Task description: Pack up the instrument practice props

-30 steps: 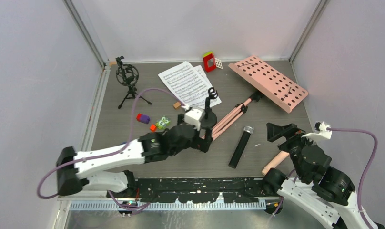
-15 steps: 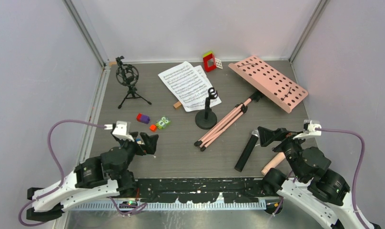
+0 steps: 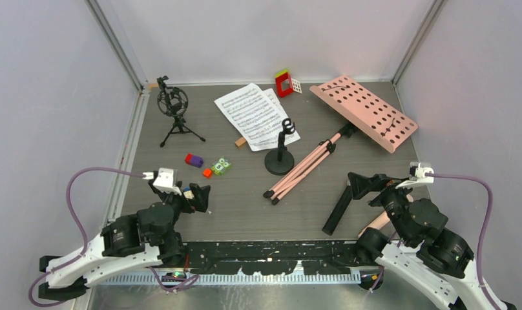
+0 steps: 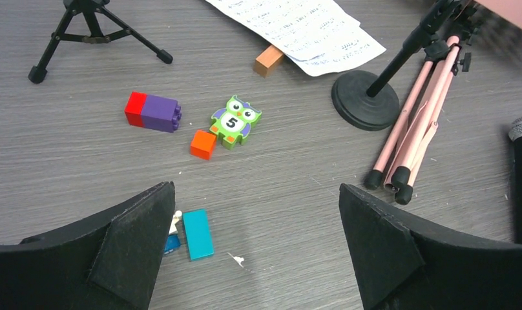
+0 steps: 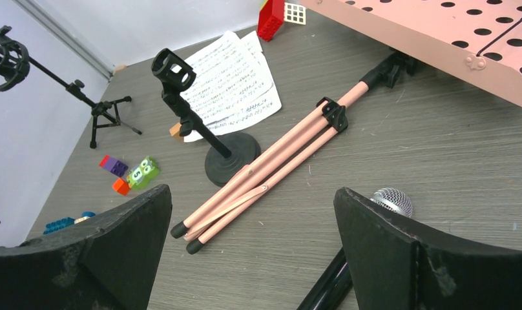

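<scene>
The pink music stand lies flat, its perforated desk (image 3: 365, 111) at the back right and its folded legs (image 3: 307, 165) toward the middle; the right wrist view shows the legs (image 5: 271, 174) too. White sheet-music pages (image 3: 255, 113) lie at the back centre. The black round-base mic stand (image 3: 280, 158) stands upright beside them. A black microphone (image 3: 338, 208) with a silver head (image 5: 393, 200) lies under my right gripper (image 3: 369, 185), which is open above it. A beige-pink cylinder (image 3: 373, 224) shows partly under the right arm. My left gripper (image 3: 195, 196) is open and empty at the near left.
A black shock-mount tripod (image 3: 173, 110) stands at the back left. A red toy (image 3: 283, 82) is at the back wall. Small blocks lie left of centre: red-purple (image 4: 153, 111), owl (image 4: 235, 120), orange (image 4: 203, 144), teal (image 4: 198, 234), brown (image 4: 269, 59).
My left arm has pulled back from the mic stand to the near left. My right gripper has moved left over the microphone's head, and the microphone has shifted slightly nearer.
</scene>
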